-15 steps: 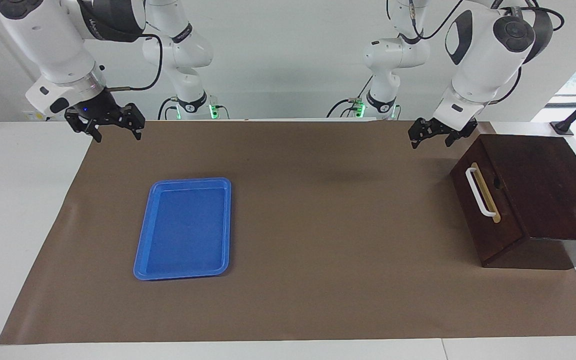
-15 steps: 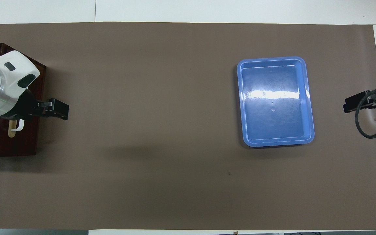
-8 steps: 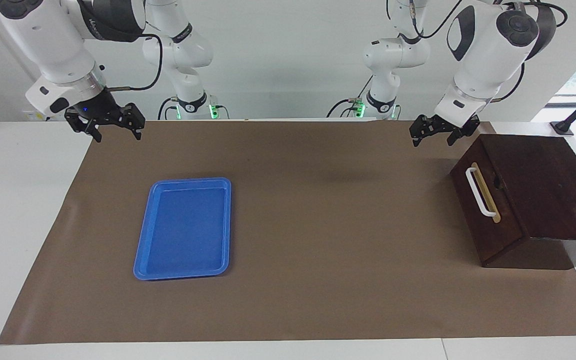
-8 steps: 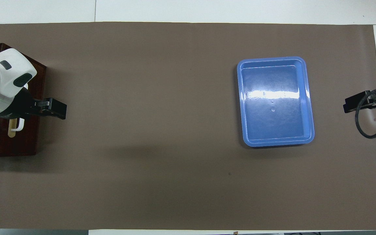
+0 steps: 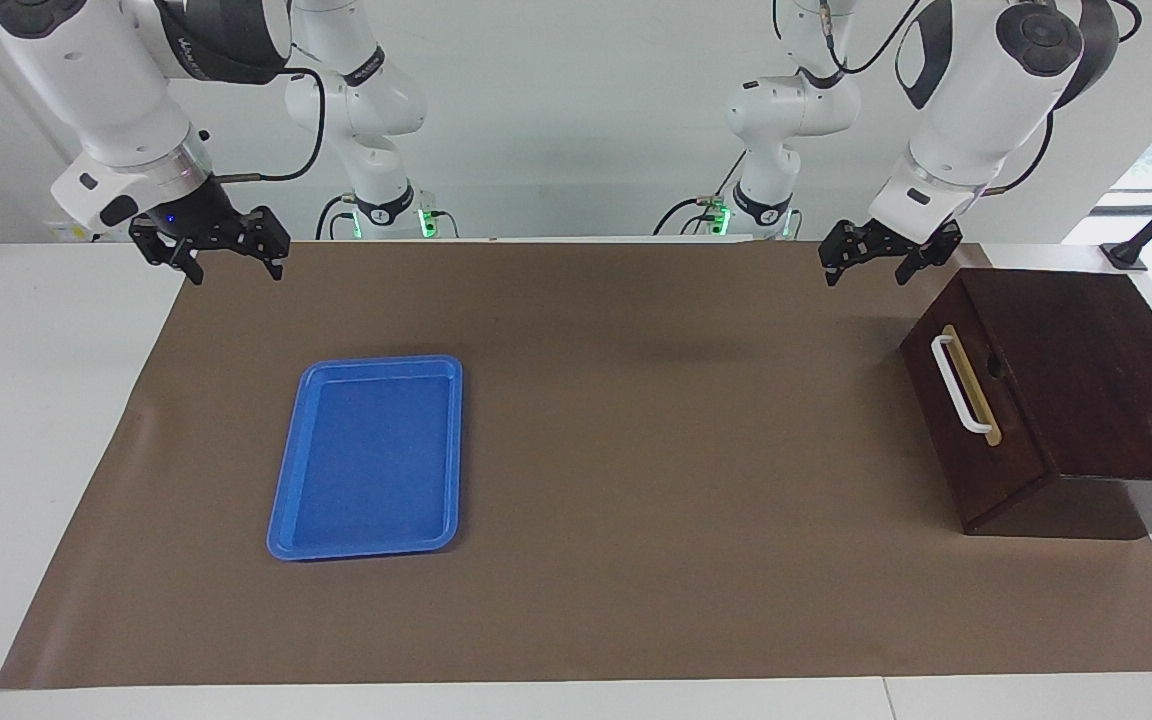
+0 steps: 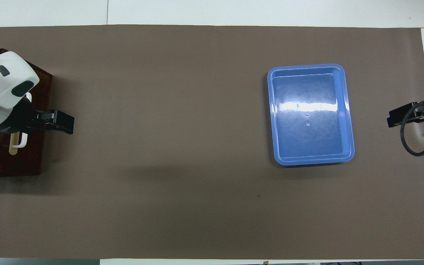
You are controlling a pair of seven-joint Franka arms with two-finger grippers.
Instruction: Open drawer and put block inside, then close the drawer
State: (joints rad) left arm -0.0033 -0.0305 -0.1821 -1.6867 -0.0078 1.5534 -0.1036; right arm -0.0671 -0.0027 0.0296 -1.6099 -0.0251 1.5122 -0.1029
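The drawer (image 5: 1011, 465) is a dark brown front with a white bar handle (image 5: 958, 385) on a tan strip. It sits shut in its wooden cabinet (image 5: 1086, 370) at the left arm's end of the table. In the overhead view the drawer (image 6: 31, 158) is partly covered by the left arm. The yellow block is out of view. My left gripper (image 5: 868, 265) is open and empty, raised over the mat beside the cabinet's corner, and it also shows in the overhead view (image 6: 62, 122). My right gripper (image 5: 233, 262) is open and empty, waiting raised over the mat's edge at the right arm's end.
An empty blue tray (image 5: 366, 460) lies on the brown mat (image 5: 656, 450) toward the right arm's end, also seen from overhead (image 6: 309, 114). The right gripper (image 6: 399, 117) shows at the overhead view's edge.
The left gripper has risen slightly. The right arm, the tray and the drawer have not moved.
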